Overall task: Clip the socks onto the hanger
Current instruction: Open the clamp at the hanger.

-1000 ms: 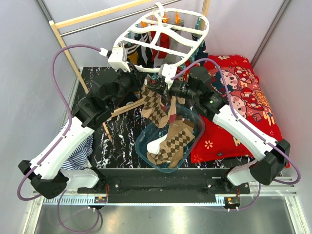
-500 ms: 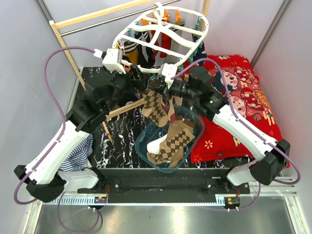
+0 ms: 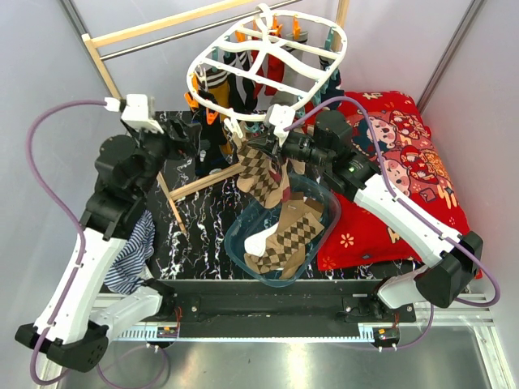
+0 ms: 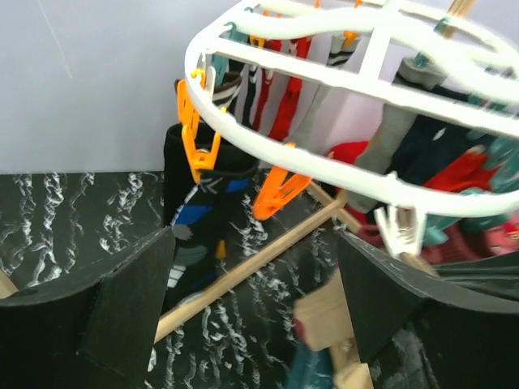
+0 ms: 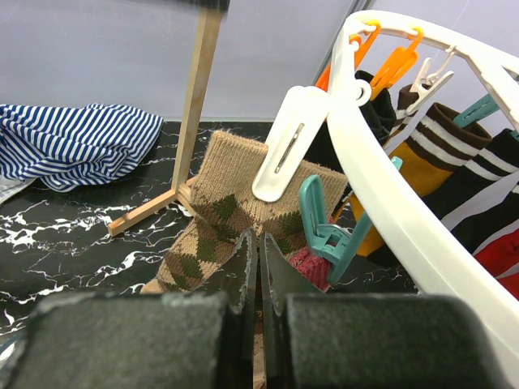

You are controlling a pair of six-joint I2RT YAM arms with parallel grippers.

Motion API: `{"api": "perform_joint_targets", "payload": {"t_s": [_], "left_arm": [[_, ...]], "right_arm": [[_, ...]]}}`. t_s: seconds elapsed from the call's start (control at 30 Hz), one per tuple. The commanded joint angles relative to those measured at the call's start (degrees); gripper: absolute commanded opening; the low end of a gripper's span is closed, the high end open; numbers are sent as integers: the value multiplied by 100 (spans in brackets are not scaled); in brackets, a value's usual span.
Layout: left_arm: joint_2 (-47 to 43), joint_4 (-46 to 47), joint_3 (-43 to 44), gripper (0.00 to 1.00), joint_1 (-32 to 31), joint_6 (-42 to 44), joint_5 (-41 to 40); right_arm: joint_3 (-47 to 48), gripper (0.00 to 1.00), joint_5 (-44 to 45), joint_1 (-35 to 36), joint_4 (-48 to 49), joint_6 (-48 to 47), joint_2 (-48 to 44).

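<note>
The right hand is pinched shut on the cuff of a tan-brown argyle sock, which hangs below it toward a clear tub holding more argyle socks. Just above and to the right of its fingertips runs the rim of the white drying hanger, with a white clip and a teal clip dangling close by. The left hand is spread wide and holds nothing. The hanger's rim passes above and ahead of it, with orange clips and a black sock straight in front, over the marbled counter.
</note>
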Motion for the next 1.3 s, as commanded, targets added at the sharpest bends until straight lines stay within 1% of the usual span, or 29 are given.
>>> {"api": "perform_joint_targets", "payload": {"t_s": [0.0, 0.07, 0.13, 0.17, 0.23, 0.33, 0.47, 0.63, 0.87, 1.07, 1.17, 1.27], "left_arm": [[-272, 1216, -834, 84, 48, 1129, 265], [-395, 1856, -1378, 83, 57, 1456, 265], [-361, 2062, -1644, 82, 40, 1764, 186], [-326, 2349, -1698, 82, 48, 1817, 169], [-203, 2562, -1786, 82, 39, 1853, 212], [7, 2879, -1821, 82, -65, 1756, 256], [236, 3423, -1865, 83, -461, 2011, -366], [482, 3784, -1804, 83, -769, 2204, -771], [764, 4530, -1900, 79, -866, 2231, -1272], [1028, 4953, -1935, 73, -910, 2354, -1317], [1089, 5164, -1979, 73, -954, 2564, -1352], [1116, 5331, -2050, 73, -980, 2600, -1370]], "right_arm": [[11, 0, 140, -53, 310, -7, -226], [11, 0, 131, -53, 328, 11, -226], [-6, 0, 122, -53, 354, 19, -226], [-6, 0, 122, -53, 363, 28, -217], [-24, 0, 122, -61, 372, 28, -226], [-41, 0, 122, -79, 398, 28, -208], [-68, 0, 122, -88, 416, 28, -226], [-103, 0, 131, -114, 442, 28, -243], [-129, 0, 113, -141, 478, 37, -305], [-129, 0, 104, -158, 486, 37, -331], [-121, 0, 96, -158, 486, 55, -331], [-112, 0, 69, -158, 478, 81, -323]]}}
